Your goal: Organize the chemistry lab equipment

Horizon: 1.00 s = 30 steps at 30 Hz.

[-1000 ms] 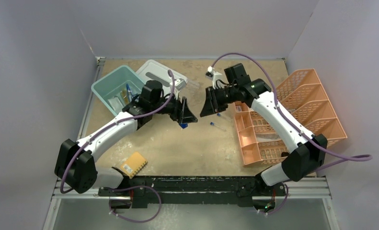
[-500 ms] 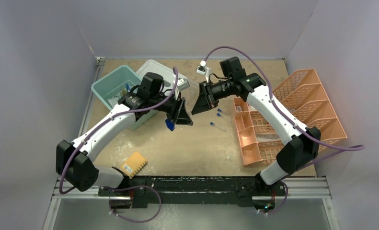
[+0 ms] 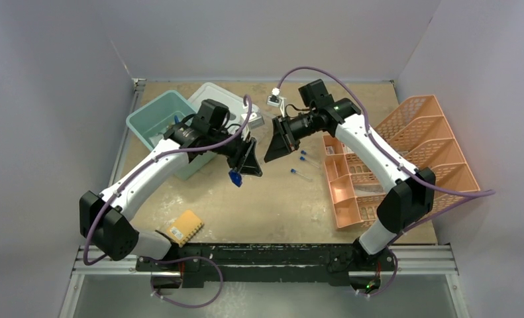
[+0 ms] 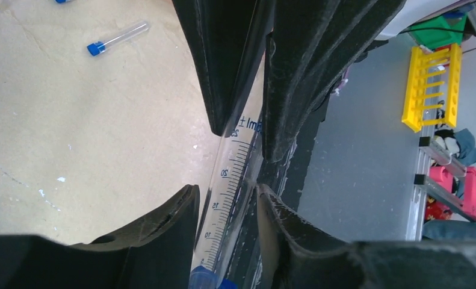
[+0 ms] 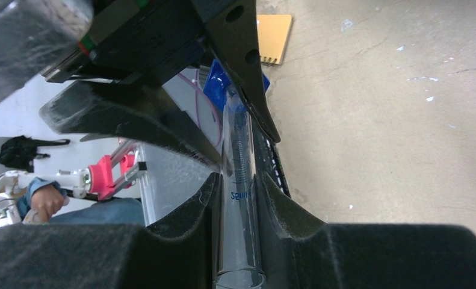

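Both arms have shifted slightly left since a second ago, and they still meet above the counter [image 3: 279, 205], left of the peach organiser [image 3: 352, 192]. Your left tool [image 4: 226, 191] is closing on the graduated tube [image 4: 234, 158], with the blue end on its own side. The tube's long axis runs straight into your right tool [image 5: 236, 180], whose jaws flank the clear end. They are gripping it.
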Each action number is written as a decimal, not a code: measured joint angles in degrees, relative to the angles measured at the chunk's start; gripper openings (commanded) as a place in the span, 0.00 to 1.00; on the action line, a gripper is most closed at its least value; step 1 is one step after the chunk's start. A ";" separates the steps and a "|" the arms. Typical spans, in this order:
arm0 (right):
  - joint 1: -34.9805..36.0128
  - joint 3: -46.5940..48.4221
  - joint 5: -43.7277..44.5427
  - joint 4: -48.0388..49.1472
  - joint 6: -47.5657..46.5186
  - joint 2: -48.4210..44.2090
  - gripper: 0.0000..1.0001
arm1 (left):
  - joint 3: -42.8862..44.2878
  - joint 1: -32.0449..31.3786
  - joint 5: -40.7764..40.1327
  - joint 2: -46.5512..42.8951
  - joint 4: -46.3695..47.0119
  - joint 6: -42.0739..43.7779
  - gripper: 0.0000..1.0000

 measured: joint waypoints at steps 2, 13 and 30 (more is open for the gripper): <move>0.09 0.00 -0.44 -0.22 -0.07 0.15 0.08 | 0.48 0.00 -0.63 0.13 -1.07 0.94 0.23; 0.13 0.33 -0.48 -1.40 -0.70 0.81 0.72 | 1.44 -0.15 -0.09 0.79 -3.41 5.42 0.00; -8.96 0.46 25.22 12.70 12.63 -7.26 0.83 | -1.99 14.67 -32.92 -4.68 7.63 -11.87 0.00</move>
